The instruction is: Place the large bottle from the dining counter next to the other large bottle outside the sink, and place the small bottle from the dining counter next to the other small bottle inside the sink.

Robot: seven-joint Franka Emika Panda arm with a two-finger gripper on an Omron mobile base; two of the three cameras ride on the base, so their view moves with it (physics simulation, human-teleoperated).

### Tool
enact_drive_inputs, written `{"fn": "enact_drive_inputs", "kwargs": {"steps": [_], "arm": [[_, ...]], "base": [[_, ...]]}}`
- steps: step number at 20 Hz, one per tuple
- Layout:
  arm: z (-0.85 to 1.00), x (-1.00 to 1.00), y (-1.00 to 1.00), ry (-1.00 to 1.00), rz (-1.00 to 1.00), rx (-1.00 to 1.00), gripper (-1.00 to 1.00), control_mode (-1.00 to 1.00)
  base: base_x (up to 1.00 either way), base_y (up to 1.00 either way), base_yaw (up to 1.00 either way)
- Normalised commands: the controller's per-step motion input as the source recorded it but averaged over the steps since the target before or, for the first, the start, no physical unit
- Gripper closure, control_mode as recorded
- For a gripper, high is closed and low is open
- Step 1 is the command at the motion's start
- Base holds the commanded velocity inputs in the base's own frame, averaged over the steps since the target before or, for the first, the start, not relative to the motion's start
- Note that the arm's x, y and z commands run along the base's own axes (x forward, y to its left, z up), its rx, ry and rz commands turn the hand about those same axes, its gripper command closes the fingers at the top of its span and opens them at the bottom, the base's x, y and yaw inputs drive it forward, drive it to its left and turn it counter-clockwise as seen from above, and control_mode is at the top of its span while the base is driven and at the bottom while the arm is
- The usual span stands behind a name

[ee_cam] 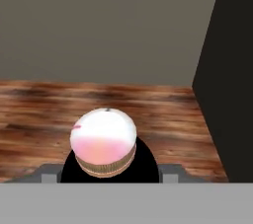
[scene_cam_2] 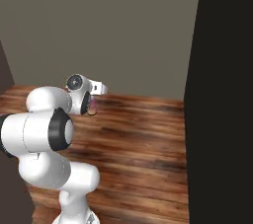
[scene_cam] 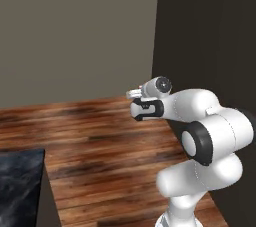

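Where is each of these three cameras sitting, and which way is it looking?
Left base view: behind the arm's left side, looking forward and down over the wooden floor toward a grey wall; the white arm rises at lower right, a corner of the dining counter at lower left.
Right base view: behind the arm's right side, same direction; the arm rises at lower left.
Hand view: on the hand, looking along the gripper over the pink-and-white bottle it carries.
All three share the floor, grey wall and a dark panel.

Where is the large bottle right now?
The large bottle sits in the pincer, seen end-on low in the hand view, above the wood floor, near the dark wall.
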Motion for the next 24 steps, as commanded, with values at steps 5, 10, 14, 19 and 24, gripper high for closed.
{"fn": "enact_drive_inputs", "kwargs": {"steps": [5,10,14,19,24], "arm": [[0.00,0.00,0.00,0.00,0.00,0.00,1.00,1.00],[0.00,0.00,0.00,0.00,0.00,0.00,1.00,1.00],[0.00,0.00,0.00,0.00,0.00,0.00,1.00,1.00],[0.00,0.00,0.00,0.00,0.00,0.00,1.00,1.00],[0.00,0.00,0.00,0.00,0.00,0.00,1.00,1.00]], "base": [[1.00,-0.04,0.16],[0.94,-0.01,0.31],[0.87,0.00,0.43],[0.84,0.00,0.43],[0.79,0.02,0.41]]}}
